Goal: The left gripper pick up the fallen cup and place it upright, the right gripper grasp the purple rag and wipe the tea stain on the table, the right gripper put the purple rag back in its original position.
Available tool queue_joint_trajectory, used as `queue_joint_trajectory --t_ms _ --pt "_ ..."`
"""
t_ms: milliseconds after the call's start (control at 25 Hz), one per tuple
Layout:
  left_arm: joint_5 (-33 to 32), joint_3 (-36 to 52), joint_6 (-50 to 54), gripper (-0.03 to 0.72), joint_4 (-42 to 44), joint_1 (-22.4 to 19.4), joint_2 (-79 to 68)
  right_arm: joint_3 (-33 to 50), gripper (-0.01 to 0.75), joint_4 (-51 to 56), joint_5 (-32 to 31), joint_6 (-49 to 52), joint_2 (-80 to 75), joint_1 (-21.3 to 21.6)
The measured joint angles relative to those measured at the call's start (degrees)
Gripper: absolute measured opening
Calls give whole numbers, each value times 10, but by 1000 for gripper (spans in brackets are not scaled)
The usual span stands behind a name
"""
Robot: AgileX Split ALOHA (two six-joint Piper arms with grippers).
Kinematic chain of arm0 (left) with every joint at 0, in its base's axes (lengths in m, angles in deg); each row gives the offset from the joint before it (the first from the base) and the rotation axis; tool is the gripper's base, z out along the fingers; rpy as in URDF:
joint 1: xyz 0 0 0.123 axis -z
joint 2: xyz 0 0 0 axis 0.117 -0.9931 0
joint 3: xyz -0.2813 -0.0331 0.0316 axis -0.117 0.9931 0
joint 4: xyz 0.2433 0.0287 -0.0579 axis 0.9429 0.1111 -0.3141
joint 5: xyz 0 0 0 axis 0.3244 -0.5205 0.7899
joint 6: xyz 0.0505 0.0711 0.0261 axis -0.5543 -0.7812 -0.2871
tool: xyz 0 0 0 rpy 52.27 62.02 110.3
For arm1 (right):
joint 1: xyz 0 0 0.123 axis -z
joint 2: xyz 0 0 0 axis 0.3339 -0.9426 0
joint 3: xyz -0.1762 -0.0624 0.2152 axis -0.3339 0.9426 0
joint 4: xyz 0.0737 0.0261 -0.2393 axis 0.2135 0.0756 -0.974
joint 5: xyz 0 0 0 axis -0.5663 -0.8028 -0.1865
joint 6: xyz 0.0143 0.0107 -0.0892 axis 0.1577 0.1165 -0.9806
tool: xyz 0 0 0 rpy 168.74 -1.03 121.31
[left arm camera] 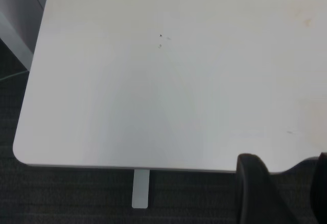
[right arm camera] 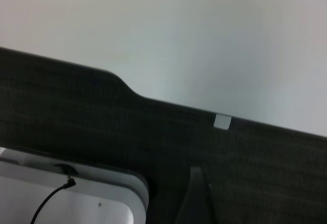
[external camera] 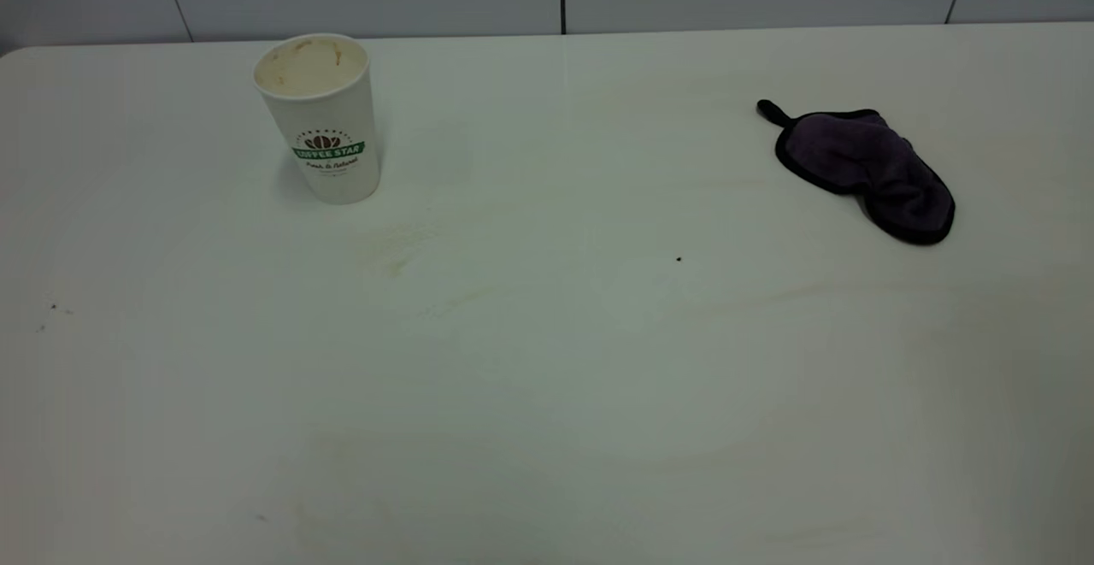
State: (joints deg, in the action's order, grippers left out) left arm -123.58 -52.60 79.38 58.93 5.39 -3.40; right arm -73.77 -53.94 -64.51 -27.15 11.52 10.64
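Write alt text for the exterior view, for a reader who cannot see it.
A white paper cup with a green COFFEE STAR band stands upright at the far left of a white table. A crumpled purple rag lies at the far right, and faint tan tea smears mark the surface beside the cup. No arm shows.

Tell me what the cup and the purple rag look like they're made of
The cup looks like paper: matte white wall, printed green band, thin rolled rim, brown staining soaked into the inside. The purple rag looks like soft, fuzzy cloth, possibly microfibre, with a black stitched edge and a small loop; it lies limp and creased.
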Motion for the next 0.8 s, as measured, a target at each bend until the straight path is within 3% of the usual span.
queue_joint_trajectory --t_ms 240,520,800 --pt "0 0 0 307 0 0 0 55 686 6 42 -3 67 0" --pt "0 0 0 307 0 0 0 61 654 8 46 -3 118 0" --pt "0 0 0 307 0 0 0 61 526 8 46 -3 123 0"
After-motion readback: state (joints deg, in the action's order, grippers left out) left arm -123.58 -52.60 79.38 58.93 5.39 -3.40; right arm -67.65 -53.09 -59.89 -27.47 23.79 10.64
